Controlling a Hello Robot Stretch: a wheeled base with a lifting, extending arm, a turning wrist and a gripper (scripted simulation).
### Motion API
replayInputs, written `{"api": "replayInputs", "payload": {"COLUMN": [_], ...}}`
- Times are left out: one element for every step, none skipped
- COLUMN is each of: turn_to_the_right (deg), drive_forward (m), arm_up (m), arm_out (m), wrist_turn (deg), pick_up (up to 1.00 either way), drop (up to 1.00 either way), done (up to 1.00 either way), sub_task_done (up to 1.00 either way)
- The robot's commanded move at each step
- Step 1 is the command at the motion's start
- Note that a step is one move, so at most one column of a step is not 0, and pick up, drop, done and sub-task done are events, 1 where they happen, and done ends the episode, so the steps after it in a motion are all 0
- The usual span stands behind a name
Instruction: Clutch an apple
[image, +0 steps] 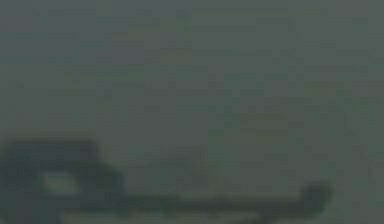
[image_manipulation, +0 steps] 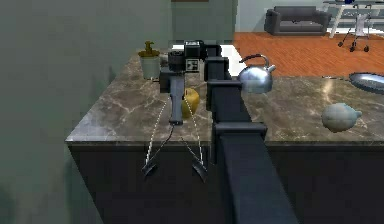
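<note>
Apple (image_manipulation: 192, 101) at claw (image_manipulation: 177, 108); arm (image_manipulation: 232, 125) outstretched over countertop (image_manipulation: 115, 108).

Yellowish round thing (image_manipulation: 192, 103) on worktop (image_manipulation: 110, 112) partly hidden behind gripper (image_manipulation: 175, 168); held or not, can't tell. Grey dish (image_manipulation: 368, 81) cut by right edge. Wheeled chair (image_manipulation: 351, 30), upper right, cut by top edge.

**Marble table, loaded up**

Brown marbled table (image_manipulation: 110, 112), dark front below. Near the middle sits a yellowish apple (image_manipulation: 189, 103). Farther back and right, a shiny kettle (image_manipulation: 257, 78). Far left corner, a small jar (image_manipulation: 150, 62). On the right, a pale pot (image_manipulation: 340, 117), and a grey dish (image_manipulation: 368, 82) at the picture's edge.
</note>
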Motion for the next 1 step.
{"api": "replayInputs", "payload": {"turn_to_the_right": [0.0], "drive_forward": [0.00], "arm_up": [0.00], "arm_out": [0.00], "wrist_turn": [45.0], "pick_up": [0.00], "drop": [0.00], "done": [0.00], "sub_task_done": [0.00]}}
